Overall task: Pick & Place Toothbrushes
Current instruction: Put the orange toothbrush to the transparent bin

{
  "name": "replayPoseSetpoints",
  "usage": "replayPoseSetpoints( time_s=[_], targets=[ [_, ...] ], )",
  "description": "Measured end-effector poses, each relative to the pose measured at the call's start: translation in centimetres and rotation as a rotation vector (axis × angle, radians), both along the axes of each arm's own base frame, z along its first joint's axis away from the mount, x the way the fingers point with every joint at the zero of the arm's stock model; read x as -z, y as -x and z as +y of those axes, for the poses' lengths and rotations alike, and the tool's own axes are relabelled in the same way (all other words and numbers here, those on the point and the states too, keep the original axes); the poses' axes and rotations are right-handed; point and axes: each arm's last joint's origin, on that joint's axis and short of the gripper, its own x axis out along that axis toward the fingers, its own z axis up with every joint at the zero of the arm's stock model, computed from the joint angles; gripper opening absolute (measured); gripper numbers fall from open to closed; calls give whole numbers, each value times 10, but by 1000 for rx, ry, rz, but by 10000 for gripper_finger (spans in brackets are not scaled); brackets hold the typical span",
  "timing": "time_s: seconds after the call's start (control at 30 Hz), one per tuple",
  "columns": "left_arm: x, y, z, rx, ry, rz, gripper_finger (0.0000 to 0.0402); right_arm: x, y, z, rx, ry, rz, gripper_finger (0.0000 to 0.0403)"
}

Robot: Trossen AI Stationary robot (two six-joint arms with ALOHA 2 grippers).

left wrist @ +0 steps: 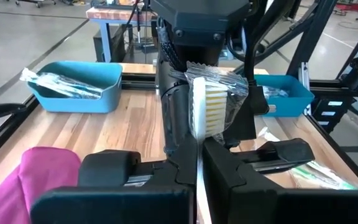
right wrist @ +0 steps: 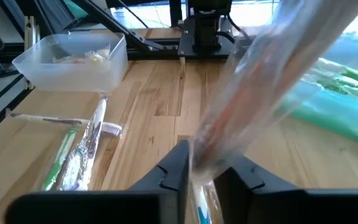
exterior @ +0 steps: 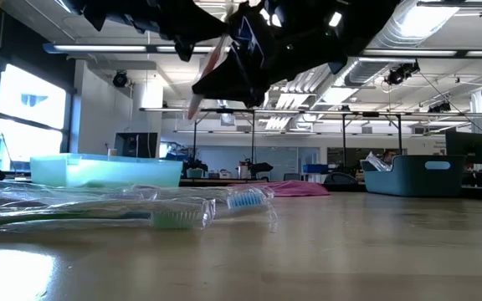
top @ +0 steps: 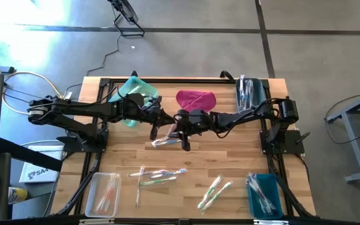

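Both arms reach inward above mid-counter (top: 230,162), meeting beside the magenta cloth (top: 196,99). Left gripper (left wrist: 197,163): fingers clamped on one wrapped toothbrush (left wrist: 211,102), bristles up. Right gripper (right wrist: 202,169): fingers closed around that same toothbrush's other end. Loose toothbrushes (top: 158,177) lie toward the front edge, between clear tray (top: 102,193) and blue bin (top: 264,195).

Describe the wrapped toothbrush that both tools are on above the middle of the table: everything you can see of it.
The toothbrush is thin, sealed in a clear, shiny, crinkled wrapper, with a white bristle head and a pinkish-orange handle. It hangs off the table, tilted, between the arms. The left tool is shut on one end, just below the head. The right tool pinches the wrapper at the other end. Nothing else touches it; the wooden table lies below.
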Motion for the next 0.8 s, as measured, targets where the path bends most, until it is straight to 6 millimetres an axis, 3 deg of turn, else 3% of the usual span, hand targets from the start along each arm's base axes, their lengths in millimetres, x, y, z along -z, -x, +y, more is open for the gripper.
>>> replayPoseSetpoints(
  time_s=[0.27,0.43,0.63,0.8],
  targets=[
    [-1,2,0,-1,-3,10,1,-1,5,3,59,29,66,175],
    [2,5,-1,8,4,50,0,-27,23,1,101,45,117,228],
    [-4,15,-2,1,4,66,0,-55,56,3,98,47,224,243],
    [-29,32,-3,-46,3,175,0,-67,79,2,148,26,311,230]
  ],
)
